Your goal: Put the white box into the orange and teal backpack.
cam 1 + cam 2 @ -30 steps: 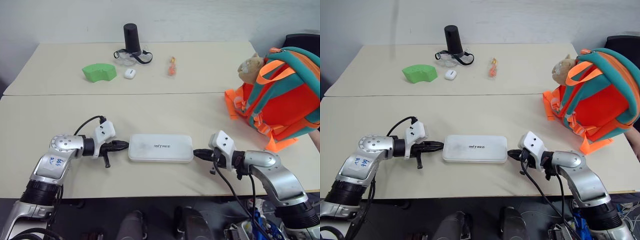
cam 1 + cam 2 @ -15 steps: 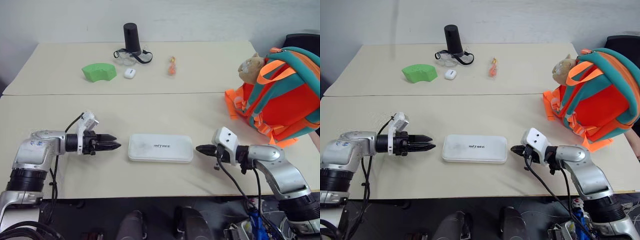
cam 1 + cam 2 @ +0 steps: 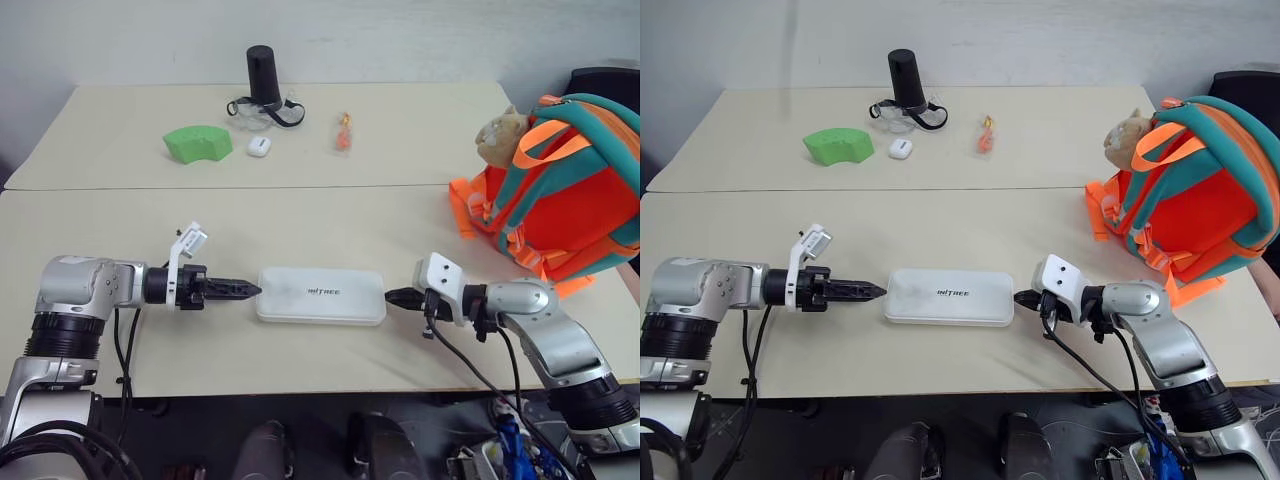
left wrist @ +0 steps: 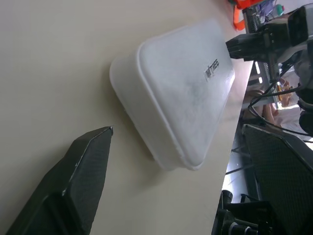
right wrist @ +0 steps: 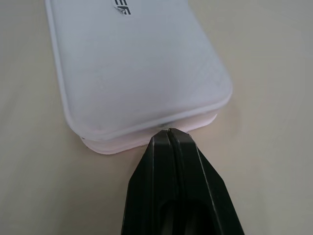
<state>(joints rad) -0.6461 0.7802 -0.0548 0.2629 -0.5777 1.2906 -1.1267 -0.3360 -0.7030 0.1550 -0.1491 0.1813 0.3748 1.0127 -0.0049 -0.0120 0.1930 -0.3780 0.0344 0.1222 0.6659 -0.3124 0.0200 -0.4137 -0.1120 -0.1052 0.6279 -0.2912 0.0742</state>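
The right wrist view showed the right hand (image 5: 168,133), fingers together, touching the flat white rectangular box (image 5: 132,63); the left wrist view showed the left hand (image 4: 186,142) spread apart.

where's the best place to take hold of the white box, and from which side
By its two short rounded ends, one claw from each side. The white box lies flat and long across the table, too wide for one claw. The left claw and right claw already point at those ends.

Lab or office: plain beige tables (image 3: 420,150), bare white wall (image 3: 400,40), cables.
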